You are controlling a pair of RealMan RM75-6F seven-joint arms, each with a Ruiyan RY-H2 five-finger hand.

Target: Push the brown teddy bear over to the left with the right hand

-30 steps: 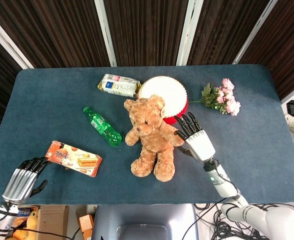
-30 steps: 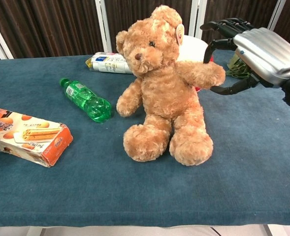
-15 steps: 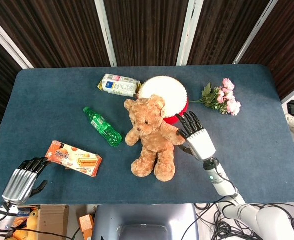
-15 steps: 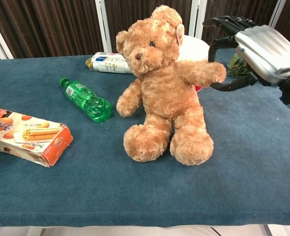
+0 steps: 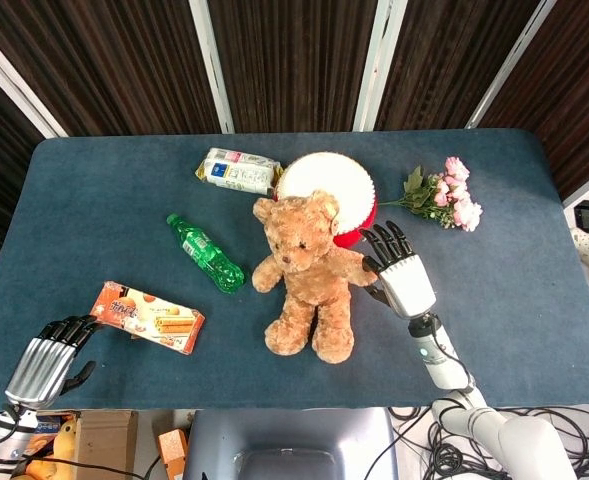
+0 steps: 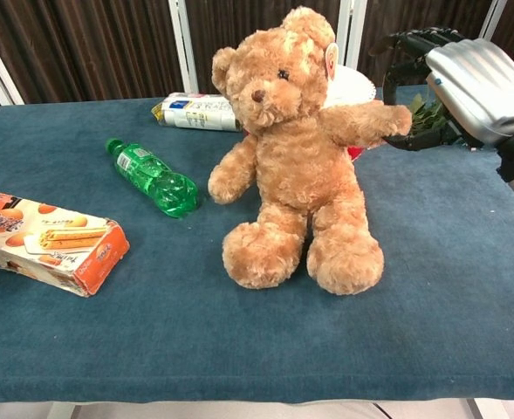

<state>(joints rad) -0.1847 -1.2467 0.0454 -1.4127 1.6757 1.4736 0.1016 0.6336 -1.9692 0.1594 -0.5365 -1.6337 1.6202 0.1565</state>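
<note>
Beside the upright teddy bear (image 5: pixel 309 275), right hand (image 5: pixel 402 277) with fingers curled around its paw.

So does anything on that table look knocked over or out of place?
The green bottle lies on its side rather than standing. The teddy bear sits leaning back against the red and white container behind it, its arm beside the right robot hand. Nothing looks spilled or damaged.

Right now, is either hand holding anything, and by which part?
The right hand has its fingers around the end of the bear's outstretched arm; a firm grip cannot be told. The left hand holds nothing.
</note>
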